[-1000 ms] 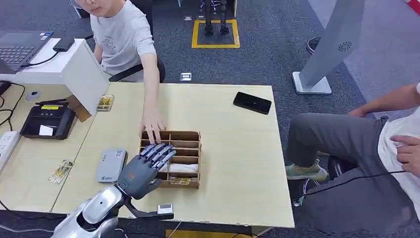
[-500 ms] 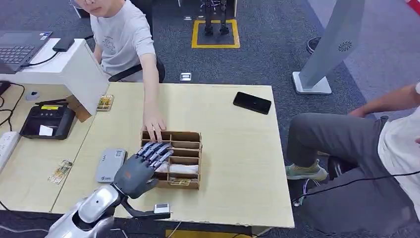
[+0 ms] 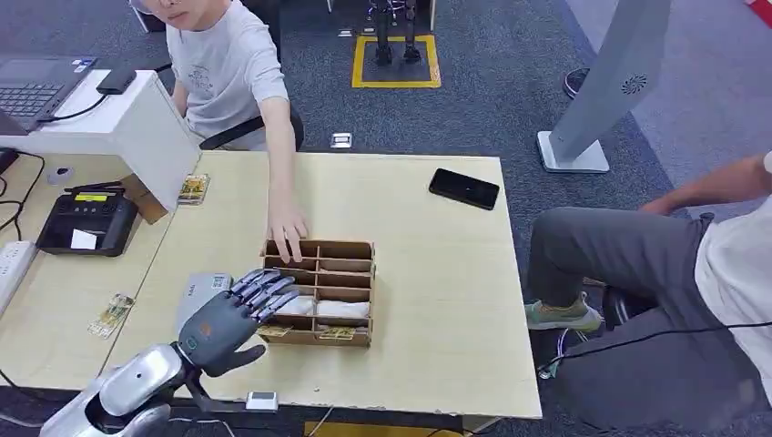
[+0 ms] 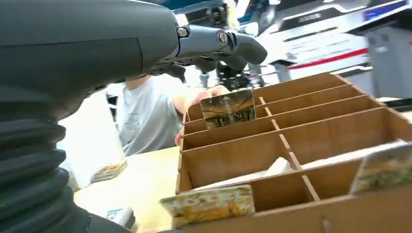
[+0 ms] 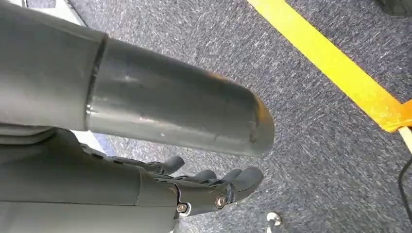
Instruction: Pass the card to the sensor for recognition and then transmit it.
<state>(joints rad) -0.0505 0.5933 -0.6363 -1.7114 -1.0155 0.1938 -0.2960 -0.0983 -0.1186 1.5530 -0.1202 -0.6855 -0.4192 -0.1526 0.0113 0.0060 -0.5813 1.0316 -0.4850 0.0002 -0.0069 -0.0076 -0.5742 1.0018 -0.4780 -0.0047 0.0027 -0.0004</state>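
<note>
Left hand (image 3: 228,319) hovers at the near left corner of the wooden divider box (image 3: 350,250), fingers spread, holding nothing. Cards (image 4: 228,108) stand in its compartments. Right hand (image 5: 194,187) hangs over carpet, fingers loosely apart, empty.

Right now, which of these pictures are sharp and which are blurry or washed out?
Head view: evenly lit and sharp across the table. Left wrist view: bright, washed-out background, the near card blurred. Right wrist view: carpet crisp, right robot hand sharp and dim.
</note>
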